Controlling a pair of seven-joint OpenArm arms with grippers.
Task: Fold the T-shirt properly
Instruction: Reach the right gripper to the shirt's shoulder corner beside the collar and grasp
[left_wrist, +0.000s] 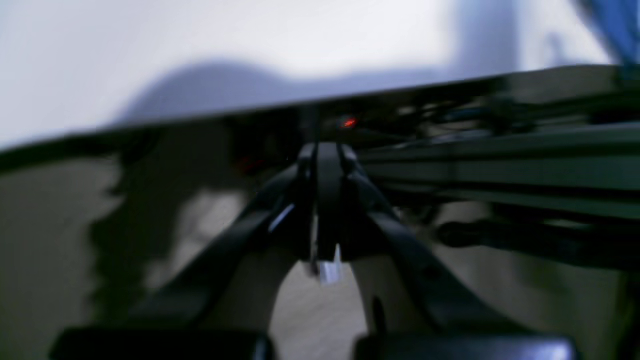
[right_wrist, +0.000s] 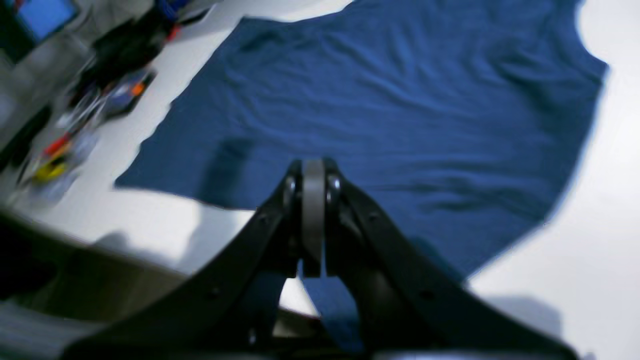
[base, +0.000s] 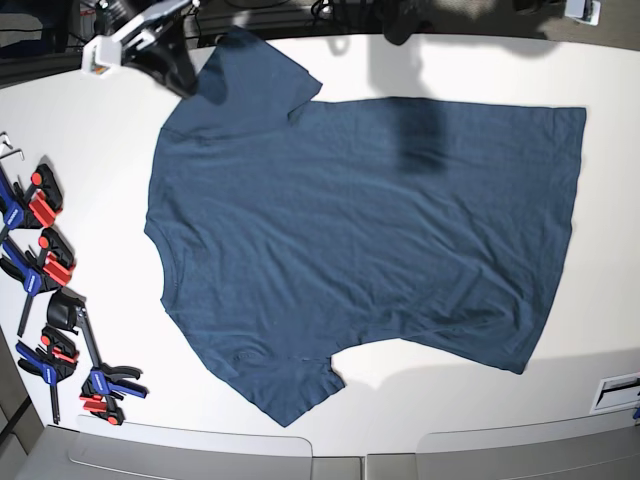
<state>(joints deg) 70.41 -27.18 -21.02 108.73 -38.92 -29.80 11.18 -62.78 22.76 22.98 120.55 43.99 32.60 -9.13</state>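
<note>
The T-shirt (base: 360, 240) lies spread flat and unfolded on the white table (base: 610, 300), neck toward the view's left; one gripper (base: 180, 72) hangs at its upper sleeve; clamps (base: 50, 300) (red and blue) line the left edge.

white table (base: 90, 150) under bright overhead light; blue-red clamps (base: 45, 270) clustered at 9 o'clock, grey floor past table edge.

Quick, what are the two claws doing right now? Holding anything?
Left gripper: closed, holding nothing, off past the table edge.
Right gripper: closed, holding nothing, above the spread-out T-shirt.
</note>
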